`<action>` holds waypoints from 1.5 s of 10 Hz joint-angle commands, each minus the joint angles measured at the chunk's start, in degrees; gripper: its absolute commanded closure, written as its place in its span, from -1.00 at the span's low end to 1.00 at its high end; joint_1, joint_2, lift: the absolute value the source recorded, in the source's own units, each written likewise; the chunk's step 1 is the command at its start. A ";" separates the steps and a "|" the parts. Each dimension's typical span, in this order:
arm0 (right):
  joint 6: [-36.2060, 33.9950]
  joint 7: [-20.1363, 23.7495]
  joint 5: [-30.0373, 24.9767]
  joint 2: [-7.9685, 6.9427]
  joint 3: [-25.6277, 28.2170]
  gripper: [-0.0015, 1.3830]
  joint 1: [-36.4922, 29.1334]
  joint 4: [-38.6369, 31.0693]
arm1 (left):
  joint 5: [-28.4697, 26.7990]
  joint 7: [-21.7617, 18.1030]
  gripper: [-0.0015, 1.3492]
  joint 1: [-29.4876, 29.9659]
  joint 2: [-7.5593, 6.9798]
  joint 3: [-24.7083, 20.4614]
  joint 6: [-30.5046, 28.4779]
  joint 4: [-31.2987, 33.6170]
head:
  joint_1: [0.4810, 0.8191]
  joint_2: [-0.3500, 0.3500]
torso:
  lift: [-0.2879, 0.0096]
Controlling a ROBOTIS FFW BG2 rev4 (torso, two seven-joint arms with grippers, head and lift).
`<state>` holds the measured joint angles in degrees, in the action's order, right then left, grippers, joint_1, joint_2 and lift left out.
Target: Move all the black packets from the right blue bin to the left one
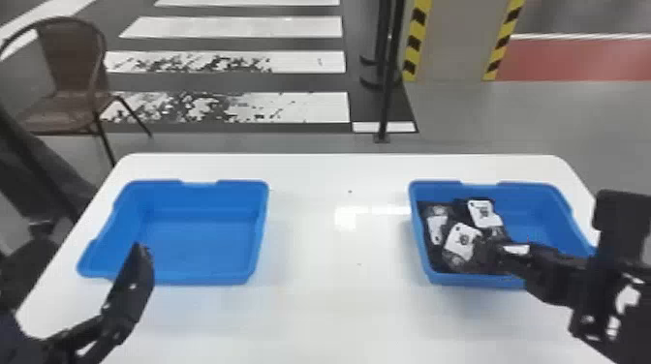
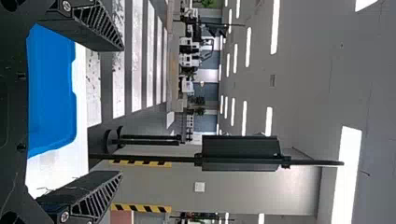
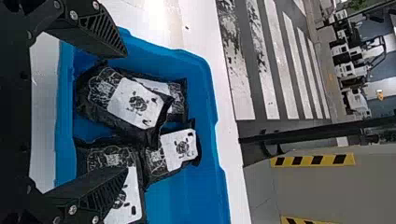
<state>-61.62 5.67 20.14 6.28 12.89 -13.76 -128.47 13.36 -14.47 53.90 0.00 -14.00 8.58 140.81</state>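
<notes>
Right end effector (image 1: 508, 250) gapes wide above black packets (image 3: 137, 105), left end effector (image 1: 136, 261) open by the left bin, both empty.

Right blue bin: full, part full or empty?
The right blue bin is part full: black packets crowd its left side, bare blue floor beside them.

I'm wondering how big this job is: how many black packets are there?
4 packets in the right blue bin: one at left, one farther back, one nearer, one by the right gripper. More may hide underneath.

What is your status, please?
Right gripper open at right bin. Left gripper open by left bin. Black packets overlapping in right bin. No obstruction seen.
</notes>
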 commanded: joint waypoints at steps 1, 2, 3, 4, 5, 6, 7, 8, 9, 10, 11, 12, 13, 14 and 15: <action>-1.38 -0.66 -0.14 0.13 -0.55 -0.76 4.34 3.53 | 0.24 -0.38 -0.86 -0.61 0.15 0.40 0.00 -0.54 | 0.27 0.05 | -0.01; -1.52 -0.92 -0.03 0.22 -1.23 -0.76 6.73 6.34 | 0.24 -0.65 -0.87 -0.89 -0.18 0.97 -0.14 -0.82 | 0.27 0.04 | -0.01; -1.52 -1.01 0.31 0.22 -1.58 -0.76 8.14 9.02 | 0.69 -0.65 -0.87 -1.03 -0.62 1.43 -0.28 -0.96 | 0.27 0.03 | -0.01; -1.66 -1.98 0.65 0.22 -2.38 -0.76 8.84 10.70 | 1.04 -0.65 -0.86 -1.03 -0.62 1.43 -0.28 -1.25 | 0.27 0.02 | -0.01; -1.66 -2.06 1.23 0.22 -2.95 -0.76 9.83 13.23 | 1.04 -0.74 -0.86 -1.03 -0.62 1.54 -0.14 -1.25 | 0.27 0.02 | -0.01; -1.66 -2.15 1.80 0.22 -3.40 -0.76 10.67 15.20 | 1.04 -0.91 -0.86 -1.17 -0.62 1.77 -0.14 -1.39 | 0.27 0.04 | -0.01; -1.52 -2.24 3.51 0.40 -4.20 -0.76 11.37 16.75 | 0.69 -1.44 -0.86 -1.59 -0.70 2.11 -0.14 -1.67 | 0.27 0.05 | -0.01; -1.52 -2.68 4.54 0.40 -5.23 -0.76 12.08 17.45 | 0.58 -1.70 -0.86 -2.02 -0.88 2.23 -0.14 -1.95 | 0.27 0.08 | -0.01; -1.52 -2.86 6.37 0.57 -6.03 -0.76 12.78 19.00 | 0.92 -1.70 -0.86 -2.02 -0.88 2.23 -0.14 -2.23 | 0.27 0.11 | -0.01; -1.66 -3.65 7.05 0.48 -6.37 -0.76 12.78 19.00 | 1.04 -1.79 -0.86 -2.02 -0.88 2.11 0.14 -2.23 | 0.27 0.13 | -0.01; -2.08 -4.96 7.17 0.48 -6.60 -0.76 12.22 18.02 | 1.15 -1.79 -0.86 -2.02 -0.97 2.11 0.28 -2.37 | 0.27 0.18 | -0.01; -2.36 -6.81 7.40 0.48 -6.60 -0.76 11.09 16.05 | 1.26 -1.88 -0.86 -2.02 -0.97 2.11 0.42 -2.37 | 0.27 0.19 | -0.01; -2.36 -7.95 7.74 0.48 -6.60 -0.76 10.25 14.78 | 1.38 -1.88 -0.86 -2.02 -0.97 2.00 0.56 -2.37 | 0.27 0.19 | -0.01; -2.36 -8.39 7.74 0.48 -6.60 -0.76 10.25 14.92 | 1.49 -1.88 -0.86 -2.16 -0.97 2.00 0.56 -2.51 | 0.27 0.18 | -0.01; -2.36 -8.74 8.08 0.40 -6.60 -0.75 10.25 15.63 | 1.49 -1.88 -0.86 -2.16 -0.97 2.00 0.56 -2.65 | 0.27 0.18 | -0.01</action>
<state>-63.98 -3.04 28.07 6.73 6.28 -3.49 -113.21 14.83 -16.35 51.78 -0.97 -11.99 9.15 138.31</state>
